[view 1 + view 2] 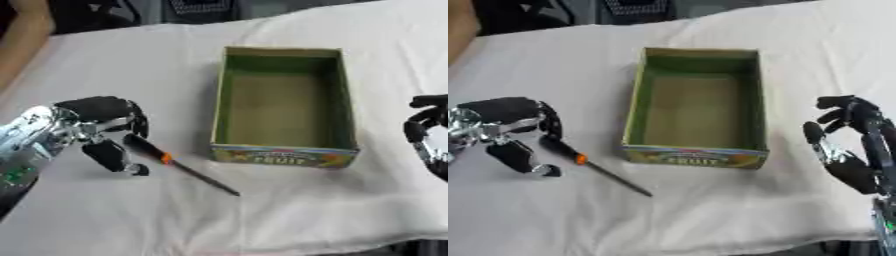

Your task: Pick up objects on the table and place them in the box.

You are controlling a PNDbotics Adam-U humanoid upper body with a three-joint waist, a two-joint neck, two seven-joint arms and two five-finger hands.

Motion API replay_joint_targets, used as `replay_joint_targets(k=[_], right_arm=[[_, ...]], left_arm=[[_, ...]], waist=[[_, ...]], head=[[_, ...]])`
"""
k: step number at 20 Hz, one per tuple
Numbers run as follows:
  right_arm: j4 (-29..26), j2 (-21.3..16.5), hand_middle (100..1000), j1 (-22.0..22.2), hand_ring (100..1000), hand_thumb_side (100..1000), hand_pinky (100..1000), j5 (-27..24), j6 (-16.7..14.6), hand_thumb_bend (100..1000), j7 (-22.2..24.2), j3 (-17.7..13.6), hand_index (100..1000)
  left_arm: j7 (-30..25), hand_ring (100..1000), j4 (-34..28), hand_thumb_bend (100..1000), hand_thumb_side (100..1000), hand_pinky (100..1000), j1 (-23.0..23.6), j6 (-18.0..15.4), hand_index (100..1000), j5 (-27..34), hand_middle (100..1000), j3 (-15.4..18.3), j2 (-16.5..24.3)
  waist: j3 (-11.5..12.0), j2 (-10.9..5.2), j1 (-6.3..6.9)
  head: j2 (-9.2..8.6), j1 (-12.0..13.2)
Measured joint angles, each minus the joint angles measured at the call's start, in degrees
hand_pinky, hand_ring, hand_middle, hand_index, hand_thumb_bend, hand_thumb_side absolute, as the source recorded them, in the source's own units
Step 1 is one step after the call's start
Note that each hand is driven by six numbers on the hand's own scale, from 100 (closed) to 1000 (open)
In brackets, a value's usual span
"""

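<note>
Left hand [101, 127] being curled over black handle of screwdriver [175, 165] near desk [289, 220] left edge; full closure on it cannot be told. Box [282, 152] lying empty mid-desk. Right hand [846, 145] being held relaxed, idle, at right edge. Risk: thin shaft being rolled or levered out during lift, or tip being caught on box wall.

A slim screwdriver with a black handle, orange collar and dark metal shaft [173, 163] is lying flat on the white cloth, pointing diagonally toward the near right. An open green-lined rectangular cardboard box [284, 151] is sitting upright just beside it.
</note>
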Motion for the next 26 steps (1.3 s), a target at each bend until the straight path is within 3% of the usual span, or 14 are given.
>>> replay_joint_targets(k=[26], right_arm=[[-0.32,0.01,668,0.46,590,671,509,0.00,0.00,422,0.02,0.18,783]], left_arm=[[3.22,604,3.93,653,418,633,-0.31,-1.31,635,-4.09,537,-1.85,-2.95]], waist=[[-0.28,0.00,-0.03]], head=[[0.00,0.44]])
